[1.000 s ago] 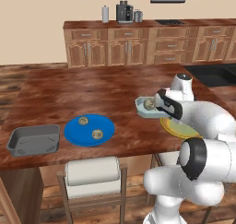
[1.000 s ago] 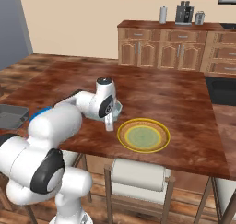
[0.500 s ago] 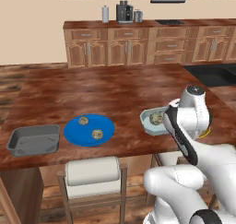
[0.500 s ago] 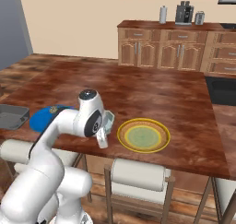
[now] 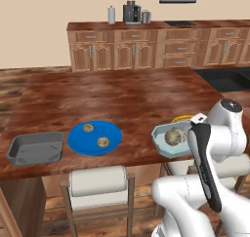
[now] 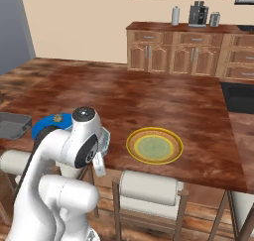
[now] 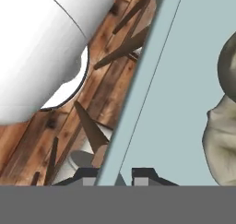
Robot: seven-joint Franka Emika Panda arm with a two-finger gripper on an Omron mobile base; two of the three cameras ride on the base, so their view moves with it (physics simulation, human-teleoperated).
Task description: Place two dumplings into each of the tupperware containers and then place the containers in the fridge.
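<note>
Both base views look forward and down from behind the arm, sharing the worktop (image 5: 122, 92). The hand view sits very near the pale tub (image 7: 184, 103)

In the left base view the arm's forearm covers the right end of the pale blue container (image 5: 163, 139) and most of the yellow-green plate (image 5: 182, 119). From the right base, the arm hides most of the blue plate (image 6: 45, 123); the grey container (image 6: 11, 125) is cut by the left edge. In the hand view the dumpling (image 7: 224, 121) runs off the right edge; the fingertips (image 7: 90, 175) barely show.
</note>
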